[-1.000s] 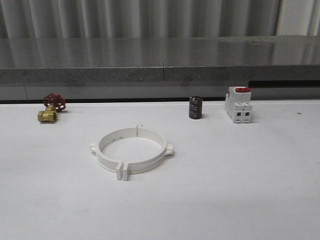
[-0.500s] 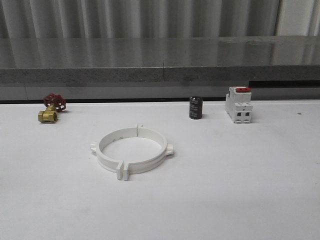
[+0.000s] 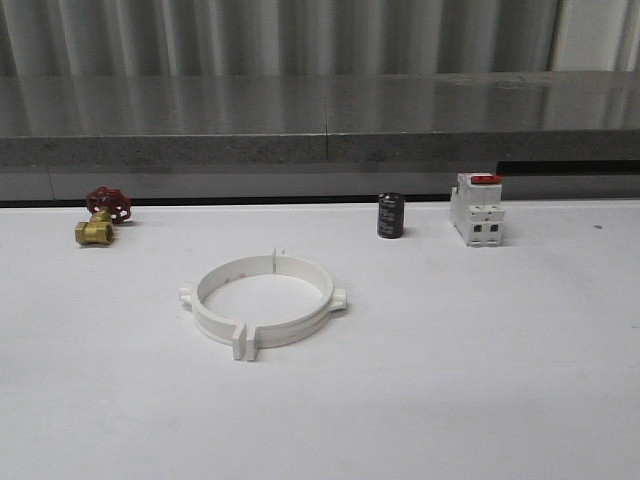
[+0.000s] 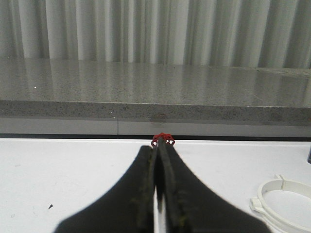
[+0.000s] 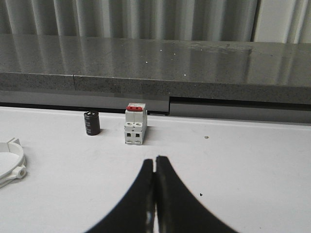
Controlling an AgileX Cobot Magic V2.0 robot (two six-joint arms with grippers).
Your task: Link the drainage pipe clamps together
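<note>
The two drainage pipe clamps (image 3: 263, 300) lie flat on the white desk (image 3: 480, 370), a bit left of the middle. They sit pushed together as one round white ring. Small tabs stick out at the near side and the far side where the halves meet, and a little lug sticks out on each side. I can see no words or marks on the ring.

My left jaws (image 4: 158, 194) are shut tight, with nothing between them. They hang over the bare desk. Past their tips I see the red wheel of a small brass valve (image 3: 101, 217) at the back left of the desk. The ring peeks in at the edge of my left wrist view.

My right jaws (image 5: 155, 194) are pressed together too, and they hold nothing. In front of them stands a white switch (image 3: 477, 209) with a red top, at the back right of the desk. Just beside it stands a small black can (image 3: 390, 216). It has pale marks on it, but they are too small for me to read.

Nothing lies on the ring or just next to it. The valve, the can and the switch all stand well apart from it. Behind the desk runs a grey stone ledge (image 3: 320, 115), and behind that is a wavy metal wall (image 3: 300, 35).
</note>
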